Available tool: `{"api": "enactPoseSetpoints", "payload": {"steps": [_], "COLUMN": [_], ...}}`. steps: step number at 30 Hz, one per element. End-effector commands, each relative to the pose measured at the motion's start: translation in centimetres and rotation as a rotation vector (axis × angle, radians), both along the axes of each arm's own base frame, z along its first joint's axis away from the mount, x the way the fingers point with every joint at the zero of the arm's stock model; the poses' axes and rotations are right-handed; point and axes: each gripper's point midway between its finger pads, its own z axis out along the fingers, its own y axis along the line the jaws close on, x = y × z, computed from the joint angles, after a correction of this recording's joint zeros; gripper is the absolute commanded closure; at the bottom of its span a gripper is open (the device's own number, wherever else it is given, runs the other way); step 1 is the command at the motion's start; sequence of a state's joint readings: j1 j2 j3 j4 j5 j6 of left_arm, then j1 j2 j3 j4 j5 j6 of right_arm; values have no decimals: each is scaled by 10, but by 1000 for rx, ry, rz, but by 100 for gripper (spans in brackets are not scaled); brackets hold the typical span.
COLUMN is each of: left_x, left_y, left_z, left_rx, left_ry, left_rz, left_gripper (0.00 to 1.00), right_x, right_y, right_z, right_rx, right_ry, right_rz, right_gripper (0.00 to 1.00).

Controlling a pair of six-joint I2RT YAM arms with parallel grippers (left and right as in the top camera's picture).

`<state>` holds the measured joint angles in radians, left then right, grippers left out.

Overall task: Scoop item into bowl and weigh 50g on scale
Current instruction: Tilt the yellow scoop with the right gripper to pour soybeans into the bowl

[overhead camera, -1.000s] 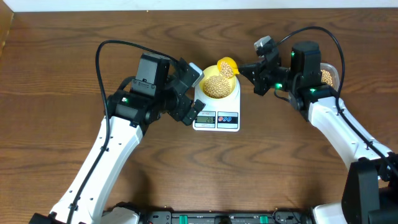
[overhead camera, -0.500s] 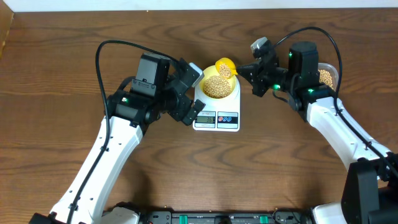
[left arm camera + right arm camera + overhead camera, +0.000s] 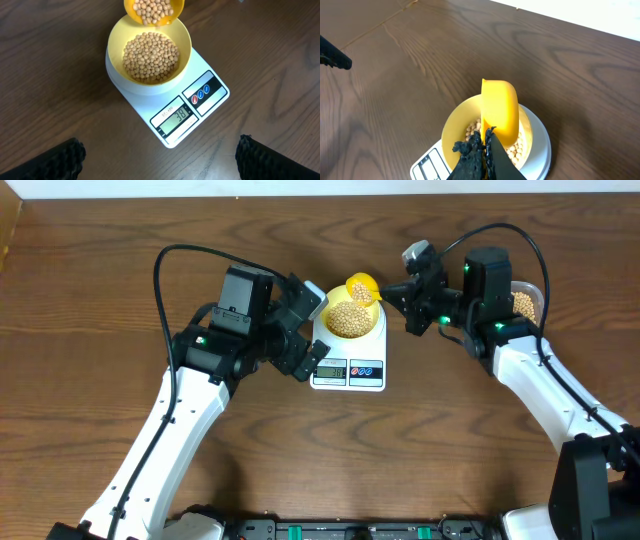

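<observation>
Obs. — the scale [image 3: 150,111] sits flat on the table [image 3: 50,60], its display [image 3: 179,117] turned toward the front edge of the table. The bowl [image 3: 185,47] stands centred on the round weighing platform, so anything added registers at once.

Beans [image 3: 151,56] cover the bottom of the bowl and lie well below its rim. The display reads 38 — short of target, so I judge the fill is still under way.

Right hand [image 3: 487,137]: fingers pressed together, pinching the handle end of the yellow scoop [image 3: 500,112]. The scoop hangs over the far rim of the bowl, mouth tipped down toward it, with beans gathered at its lip in the left wrist view. It is held low and just above the rim, presumably so beans fall inside rather than bounce onto the platform or table. Whether it touches the rim I cannot tell.

Left hand [image 3: 159,150]: fingers spread wide, holding nothing, poised above the near side of the scale. Its camera looks straight down on the display — likely parked there to read the weight.

The clear tub [image 3: 527,302] of spare beans sits behind the right arm, well apart from the scale.

Next, in my judgement: a slow trickle, since few beans are needed.
</observation>
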<state>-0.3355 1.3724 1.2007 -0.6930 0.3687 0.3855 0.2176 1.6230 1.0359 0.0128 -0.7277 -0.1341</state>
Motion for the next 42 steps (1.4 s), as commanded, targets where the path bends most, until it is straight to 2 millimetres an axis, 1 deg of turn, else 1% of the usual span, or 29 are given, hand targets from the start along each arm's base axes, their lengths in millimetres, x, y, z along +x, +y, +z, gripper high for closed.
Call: {"api": "enactPoseSetpoints", "payload": {"steps": [1,42], "left_x": [-3,-3], "left_y": [0,0], "left_z": [3,3], "left_rx": [-16,-16], "left_ry": [2,2], "left_rz": [3,3], "left_gripper": [2,2], "right_x": [-2,-2], "right_y": [3,3], "right_z": [-4,-4], "right_rx": [-10,-24], "right_ry": [-7,-35], "right_rz": [18,33], "right_gripper": [99,99]}}
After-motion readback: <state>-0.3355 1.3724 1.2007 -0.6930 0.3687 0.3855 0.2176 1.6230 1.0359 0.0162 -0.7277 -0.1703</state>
